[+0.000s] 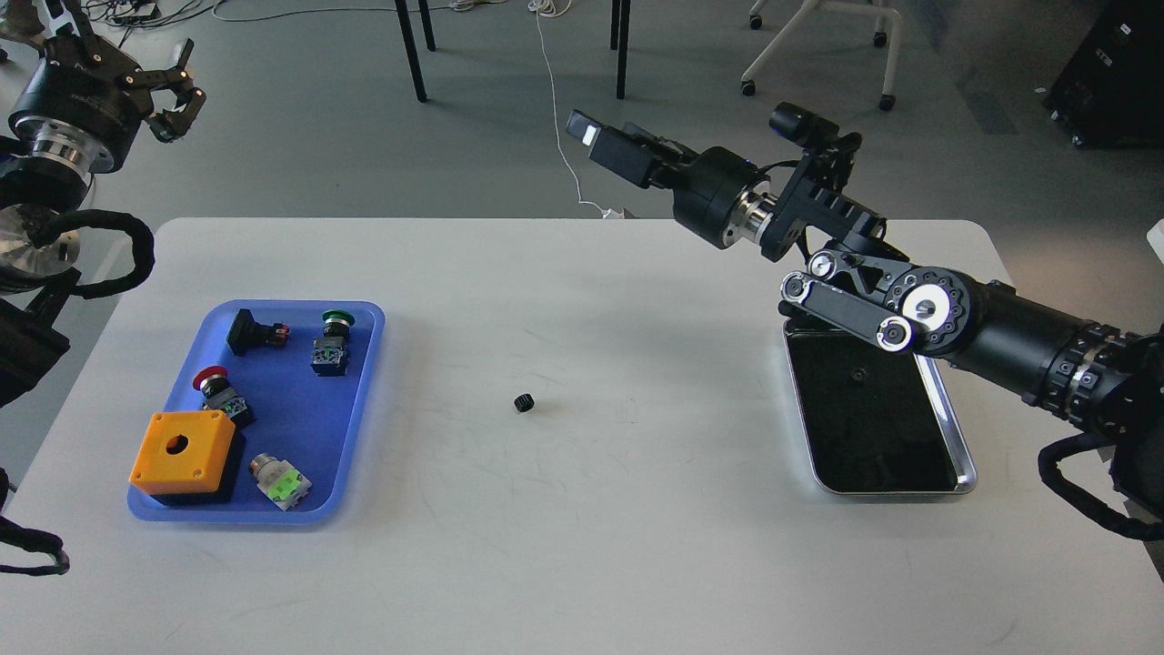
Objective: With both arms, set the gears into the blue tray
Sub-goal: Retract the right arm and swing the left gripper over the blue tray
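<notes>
Between my spread left fingers (173, 91) and right gripper (591, 138), grip unclear, one gear (522, 403) sits on open table (582, 546), well clear of the blue tray (359, 437).

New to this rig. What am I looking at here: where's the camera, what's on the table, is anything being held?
There is one picture, taken from the robot's own head, looking forward and down at a white table. The two black arms are the robot's. Its left gripper is raised at the top left, beyond the table's edge, fingers spread and empty. Its right gripper reaches in from the right above the far edge; it is too dark to tell whether it is open, and nothing shows in it.

The blue tray at left holds push-button switches and an orange box. A steel tray at right holds one gear, barely visible. Another gear lies on the bare table between the trays.
</notes>
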